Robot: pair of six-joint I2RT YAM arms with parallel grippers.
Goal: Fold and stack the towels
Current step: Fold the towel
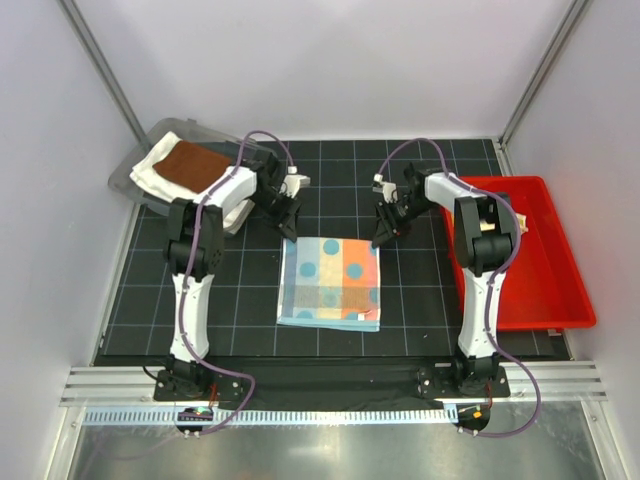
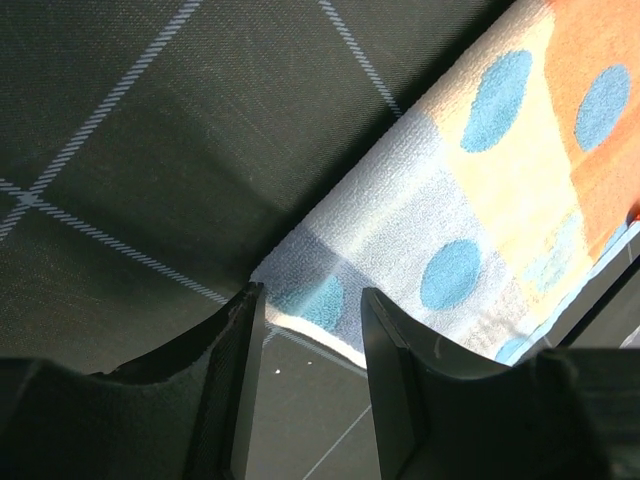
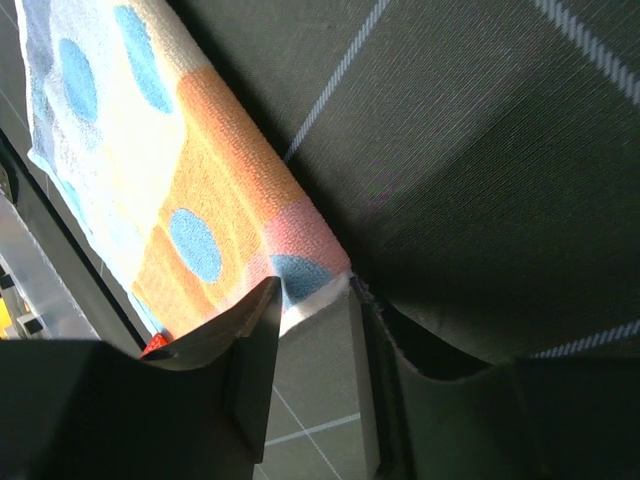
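The dotted towel (image 1: 330, 283) lies flat on the black gridded mat (image 1: 240, 290), a neat rectangle of blue spots on orange, cream and grey patches. Both arms are bent down over its far edge. The left gripper (image 1: 291, 233) is at the towel's far left corner, and the wrist view shows its fingers (image 2: 240, 380) parted with the pale corner lying on the mat in the gap between them, so nothing is pinched. The right gripper (image 1: 379, 238) is at the far right corner, and its fingers (image 3: 255, 370) are also apart, with the pink-and-blue corner just beyond the tips.

Far left of the dotted towel, on the mat's corner, a brown towel (image 1: 197, 165) rests on a white towel (image 1: 150, 168) in a clear tray (image 1: 185, 128). To the right of the dotted towel, on the mat, is a red bin (image 1: 560, 300).
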